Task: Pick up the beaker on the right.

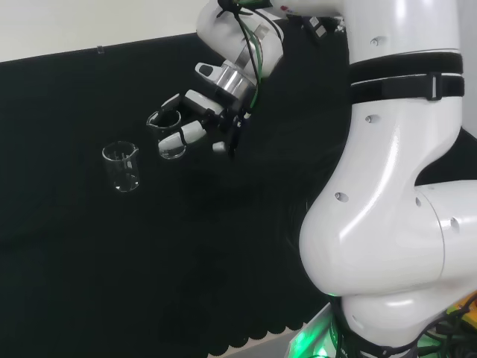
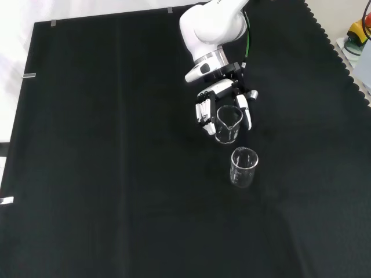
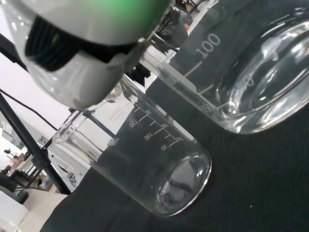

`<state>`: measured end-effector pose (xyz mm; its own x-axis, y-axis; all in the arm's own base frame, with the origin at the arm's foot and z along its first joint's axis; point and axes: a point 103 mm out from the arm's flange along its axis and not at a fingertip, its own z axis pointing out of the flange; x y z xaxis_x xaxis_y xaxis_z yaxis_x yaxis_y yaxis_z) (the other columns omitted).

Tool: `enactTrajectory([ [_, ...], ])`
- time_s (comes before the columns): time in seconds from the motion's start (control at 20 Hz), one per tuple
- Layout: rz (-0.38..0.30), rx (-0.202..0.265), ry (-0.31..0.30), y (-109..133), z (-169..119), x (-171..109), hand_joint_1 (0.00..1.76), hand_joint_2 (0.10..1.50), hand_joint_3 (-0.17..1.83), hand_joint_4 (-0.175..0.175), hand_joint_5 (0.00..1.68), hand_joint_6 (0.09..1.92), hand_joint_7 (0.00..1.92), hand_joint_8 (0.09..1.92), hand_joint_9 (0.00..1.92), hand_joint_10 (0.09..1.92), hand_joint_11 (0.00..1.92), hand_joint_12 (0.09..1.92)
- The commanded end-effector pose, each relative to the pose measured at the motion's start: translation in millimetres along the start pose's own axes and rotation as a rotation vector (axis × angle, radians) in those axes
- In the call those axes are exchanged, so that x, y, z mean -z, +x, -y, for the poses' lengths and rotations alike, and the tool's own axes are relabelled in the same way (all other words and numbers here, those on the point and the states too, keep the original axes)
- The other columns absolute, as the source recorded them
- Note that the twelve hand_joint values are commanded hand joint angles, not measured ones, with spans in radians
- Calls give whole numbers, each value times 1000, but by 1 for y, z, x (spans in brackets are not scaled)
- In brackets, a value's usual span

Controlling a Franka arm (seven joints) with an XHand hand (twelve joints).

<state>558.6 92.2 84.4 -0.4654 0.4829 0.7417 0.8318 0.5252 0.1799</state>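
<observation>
Head view gives me two clear beakers against the black cloth of the counter (image 1: pixel 89 283). The right beaker (image 1: pixel 170 134) sits inside my hand (image 1: pixel 200 123), whose fingers (image 1: pixel 182 136) curl round its wall, so I read the hand as gripping it. The left beaker (image 1: pixel 122 166) stands upright and free on the cloth, near the held one but apart from it.

From the front view I see the same pair one behind the other. The held beaker (image 2: pixel 226 125) is the farther one, with the fingers (image 2: pixel 204 113) on its left side and the thumb (image 2: pixel 245 116) on its right, both against the glass. Its spout points away from the arm. The free beaker (image 2: pixel 243 167) stands just nearer the camera and slightly to the right, with a gap between it and the hand (image 2: pixel 223 95).

Through the wrist view both vessels are close and large. The held beaker (image 3: pixel 241 72) shows a thick round base and printed scale marks up its wall; the other beaker (image 3: pixel 154 169) shows its own scale and round base beyond it. I see no liquid and no solid in either one; both look empty. Whether the held beaker's base is touching the cloth or just off it, I cannot tell.
</observation>
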Motion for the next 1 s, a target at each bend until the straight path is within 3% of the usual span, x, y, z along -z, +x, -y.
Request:
enactTrajectory([
  [0.05,14,-12,29,4,5,7,1419,942,17,-175,1318,397,1325,547,1496,87,1140,816],
  [1.0,76,-29,103,22,11,21,1419,942,15,-175,1324,386,1332,533,1498,87,1153,816],
])
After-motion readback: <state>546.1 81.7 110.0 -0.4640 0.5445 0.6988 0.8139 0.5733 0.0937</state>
